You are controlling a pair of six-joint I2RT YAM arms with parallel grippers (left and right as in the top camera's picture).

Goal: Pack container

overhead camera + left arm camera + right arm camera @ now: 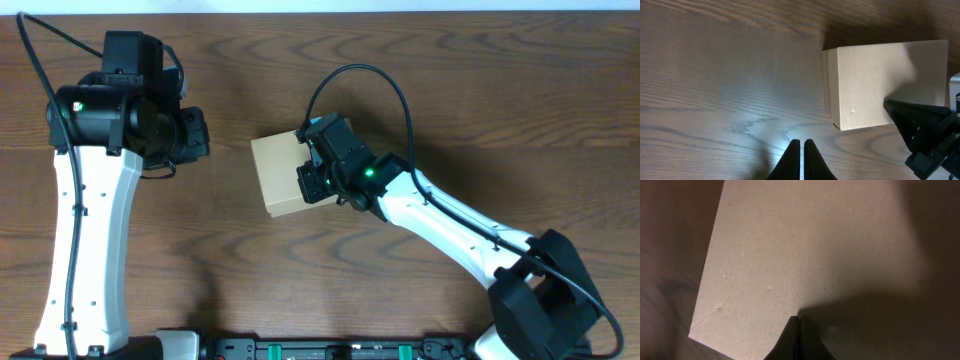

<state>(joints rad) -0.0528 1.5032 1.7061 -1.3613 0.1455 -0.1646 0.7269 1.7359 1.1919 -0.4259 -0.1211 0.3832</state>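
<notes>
Box (pixel 278 175): we saw it lying flat on the table (pixel 420 70), lid down, its top plain and level, turned slightly askew to the table edge.
Box edges: the left, far and near edges stood free; the right edge lay under the right claw and its wrist.
Right claw (pixel 798 324): jaws were pressed together with nothing between them. The tips pointed down onto the box top, near its middle. They looked to be touching the cardboard, but we could not tell whether they pressed on it.
Left claw (pixel 801 150): jaws were closed to a thin slit and held nothing. It hung over bare wood, left of the box and well apart from it.
Room left of the box: we saw open wood between the box's left edge and the left claw.
Room beyond and before the box: bare wood ran both ways, with nothing lying near.
Room right of the box: the right arm slanted away from the box toward the near right corner and took up that side.
</notes>
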